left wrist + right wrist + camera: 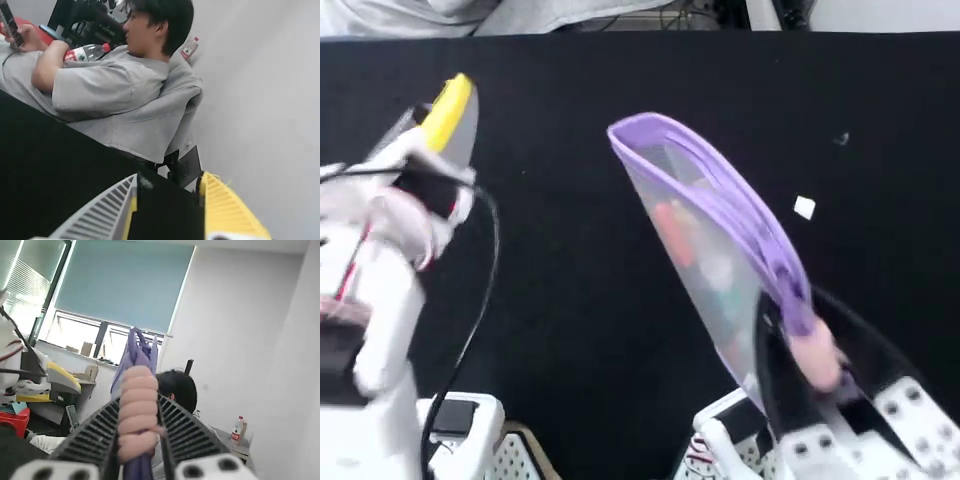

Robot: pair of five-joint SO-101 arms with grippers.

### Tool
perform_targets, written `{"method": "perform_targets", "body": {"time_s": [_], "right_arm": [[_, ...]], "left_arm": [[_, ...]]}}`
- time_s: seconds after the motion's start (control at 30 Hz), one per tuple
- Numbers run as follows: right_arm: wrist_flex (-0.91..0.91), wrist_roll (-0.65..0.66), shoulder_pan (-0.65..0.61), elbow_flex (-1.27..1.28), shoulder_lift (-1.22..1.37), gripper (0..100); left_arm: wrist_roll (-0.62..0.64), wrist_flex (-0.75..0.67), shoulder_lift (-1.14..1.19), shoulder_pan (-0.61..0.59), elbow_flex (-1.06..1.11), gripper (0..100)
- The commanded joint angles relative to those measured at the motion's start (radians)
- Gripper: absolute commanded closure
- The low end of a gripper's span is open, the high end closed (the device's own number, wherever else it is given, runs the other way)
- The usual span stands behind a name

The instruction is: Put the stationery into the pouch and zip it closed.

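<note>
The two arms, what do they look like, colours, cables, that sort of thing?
Both arms have white bodies. The left arm carries a looping black cable and thin red wires; the left gripper has one grey ribbed finger and one yellow. The right gripper has dark ribbed fingers on white mounts with round holes.

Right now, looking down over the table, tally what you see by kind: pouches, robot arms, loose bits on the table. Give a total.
pouch: 1
robot arms: 2, left arm and right arm
loose bits: 2, one white and one greyish
Total: 5
Things inside the pouch are too blurred to count.
</note>
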Motion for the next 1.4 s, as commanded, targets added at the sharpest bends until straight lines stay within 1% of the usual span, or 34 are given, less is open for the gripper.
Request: {"method": "perform_targets", "body": {"time_s": [0.0, 0.1, 0.27, 0.47, 0.57, 0.77, 0.87, 0.93, 1.03, 1.17, 1.27, 1.37], "right_arm": [[0.000, 0.005, 0.009, -0.077, -0.041, 98.8], [0.009, 0.009, 0.009, -0.091, -0.036, 98.8], [0.002, 0.011, 0.011, -0.019, -0.008, 98.8], [-0.046, 0.009, 0.011, 0.140, 0.051, 98.8], [-0.081, 0.003, 0.008, 0.213, 0.061, 98.8], [-0.091, 0.003, 0.008, 0.303, 0.071, 98.8], [-0.176, 0.003, 0.008, 0.418, 0.071, 98.8], [-0.227, 0.005, 0.006, 0.484, 0.071, 98.8], [-0.272, 0.011, -0.046, 0.555, 0.073, 98.8], [-0.275, 0.011, -0.107, 0.621, 0.073, 98.8], [-0.273, 0.011, -0.114, 0.667, 0.073, 98.8], [-0.279, 0.011, -0.115, 0.727, 0.073, 98.8]], "left_arm": [[0.017, -0.086, -0.015, -0.007, 0.068, 79], [0.020, -0.089, -0.015, -0.004, 0.105, 79], [0.021, -0.153, -0.015, 0.073, 0.193, 79], [0.020, -0.207, -0.015, 0.071, 0.262, 79], [0.020, -0.204, -0.015, 0.044, 0.255, 79], [0.021, -0.210, -0.015, -0.005, 0.298, 79], [0.021, -0.209, -0.015, -0.035, 0.295, 79], [0.021, -0.201, -0.015, -0.047, 0.285, 79], [0.021, -0.172, -0.017, -0.047, 0.269, 79], [0.021, -0.086, -0.040, -0.039, 0.213, 79], [0.021, -0.012, -0.058, -0.038, 0.163, 78], [0.021, 0.048, -0.060, -0.013, 0.130, 74]]}}
